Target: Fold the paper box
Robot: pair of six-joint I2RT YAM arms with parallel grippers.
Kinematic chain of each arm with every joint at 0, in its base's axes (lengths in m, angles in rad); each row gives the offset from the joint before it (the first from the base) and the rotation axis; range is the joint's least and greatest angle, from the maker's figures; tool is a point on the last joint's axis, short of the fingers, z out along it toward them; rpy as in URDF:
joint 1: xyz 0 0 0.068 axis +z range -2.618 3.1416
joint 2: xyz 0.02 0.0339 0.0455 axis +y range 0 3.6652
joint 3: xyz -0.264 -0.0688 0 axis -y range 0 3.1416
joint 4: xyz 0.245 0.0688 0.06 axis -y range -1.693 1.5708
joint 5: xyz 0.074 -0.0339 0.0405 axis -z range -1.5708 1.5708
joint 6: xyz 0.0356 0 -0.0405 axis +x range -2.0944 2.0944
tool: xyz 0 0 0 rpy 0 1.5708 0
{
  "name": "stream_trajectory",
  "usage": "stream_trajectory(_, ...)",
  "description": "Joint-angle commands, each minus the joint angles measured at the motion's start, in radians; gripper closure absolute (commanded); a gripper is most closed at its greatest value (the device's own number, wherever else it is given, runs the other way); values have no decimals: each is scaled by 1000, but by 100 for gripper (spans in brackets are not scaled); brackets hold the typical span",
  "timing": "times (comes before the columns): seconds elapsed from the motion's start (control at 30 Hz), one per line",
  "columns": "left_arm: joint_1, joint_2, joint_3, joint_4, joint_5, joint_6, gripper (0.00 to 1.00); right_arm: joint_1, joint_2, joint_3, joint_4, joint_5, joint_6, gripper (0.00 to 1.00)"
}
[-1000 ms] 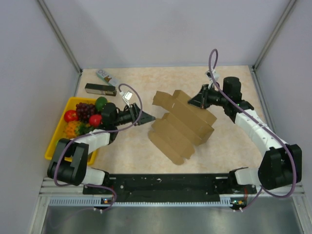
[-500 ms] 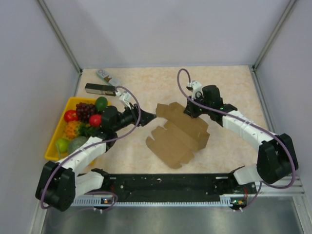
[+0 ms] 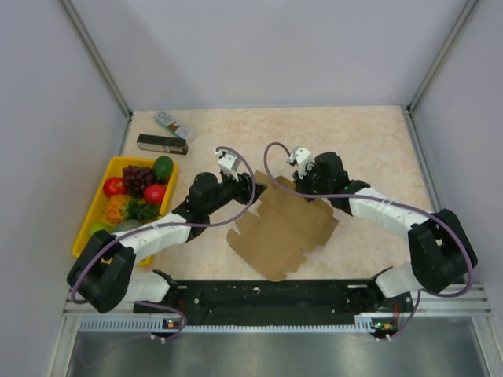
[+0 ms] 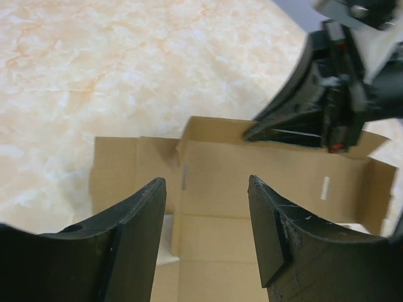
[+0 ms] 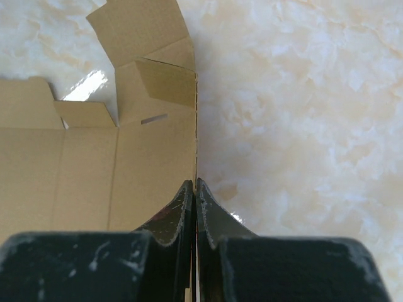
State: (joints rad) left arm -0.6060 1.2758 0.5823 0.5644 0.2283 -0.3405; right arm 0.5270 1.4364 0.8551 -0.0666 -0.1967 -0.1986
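The paper box (image 3: pixel 279 228) is a flat brown die-cut sheet lying open in the middle of the table, one far panel raised. My right gripper (image 3: pixel 291 184) is shut on the sheet's far edge. In the right wrist view the jaws (image 5: pixel 196 184) pinch the thin edge of the cardboard (image 5: pixel 94 176). My left gripper (image 3: pixel 251 187) is open and empty, over the sheet's far left corner. In the left wrist view its fingers (image 4: pixel 204 185) straddle the cardboard (image 4: pixel 252 170) without touching it, and the right gripper (image 4: pixel 296 123) shows beyond, holding the far flap.
A yellow tray (image 3: pixel 90 228) of fruit stands at the left edge. A slim black box (image 3: pixel 161 144) and a small white packet (image 3: pixel 173 124) lie at the back left. Grey walls close in the table on three sides.
The right gripper has moved left and nearer with the sheet's edge, and the folded-up sheet has opened and lowered. The left arm has reached right to the sheet's far left corner.
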Motion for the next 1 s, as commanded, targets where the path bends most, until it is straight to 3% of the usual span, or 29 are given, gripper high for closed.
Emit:
stream_trajectory(0.0, 3, 66, 66, 65, -62, 98, 44, 22, -73, -65, 125, -41, -123, 100)
stream_trajectory(0.07, 11, 53, 67, 4, -122, -3, 44, 28, -82, -91, 177, -41, -176, 100)
stream_trajectory(0.17, 20, -19, 18, 34, -49, -96, 43, 63, -85, -125, 234, -24, -269, 100)
stream_trajectory(0.3, 23, -121, 68, -215, -113, -204, 50, 123, -77, -169, 336, 37, -390, 100)
stream_trajectory(0.53, 100, -253, 27, -348, -115, -308, 53, 205, -51, -168, 436, 138, -600, 100)
stream_trajectory(0.73, 95, -253, -48, -195, 49, -188, 52, 234, -21, -149, 459, 152, -682, 100)
stream_trajectory(0.97, 71, -191, -122, -31, 9, 46, 50, 263, 16, -206, 609, 189, -765, 100)
